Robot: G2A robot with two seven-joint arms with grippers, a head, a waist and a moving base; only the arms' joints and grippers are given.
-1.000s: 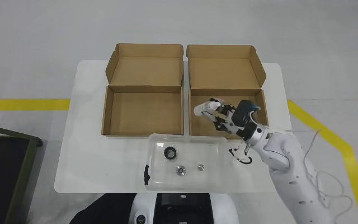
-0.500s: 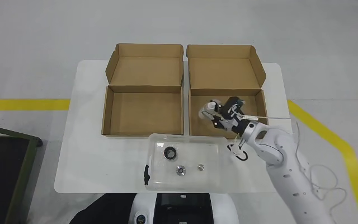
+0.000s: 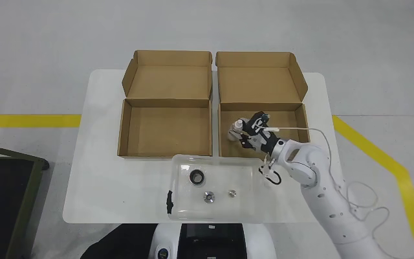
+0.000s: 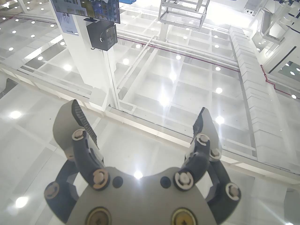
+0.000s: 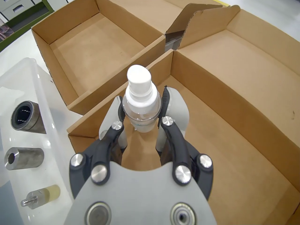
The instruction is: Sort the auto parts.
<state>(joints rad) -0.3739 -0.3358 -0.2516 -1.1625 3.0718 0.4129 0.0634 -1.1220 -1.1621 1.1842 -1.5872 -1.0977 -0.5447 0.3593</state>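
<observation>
1. While the right gripper (image 5: 142, 108) hangs over the right cardboard box (image 3: 288, 129), its jaws are clamped on a small clear bottle (image 5: 141, 99) with a white pump cap, 1 finger on each side of the body.
2. From the top view, the bottle (image 3: 239, 125) is over the left part of that box's floor, near the wall facing the left cardboard box (image 3: 165, 129). Whether its base touches the cardboard cannot be told.
3. These 2 boxes stand side by side, just beside each other, on the white table (image 3: 97, 162), with their lids folded back on the far side from the robot.
4. On the robot's side of the boxes, a clear plastic tray (image 3: 178, 169) lies on the table and holds 3 metal parts, all apart from one another: a dark-bored bushing (image 5: 25, 117), a steel cylinder with a hole in its end (image 5: 23, 158), and a yellowish stud with a threaded tip (image 5: 41, 196).
5. Pointing up at a ceiling of white panels and lights, the left gripper (image 4: 139, 108) has its jaws wide apart.
</observation>
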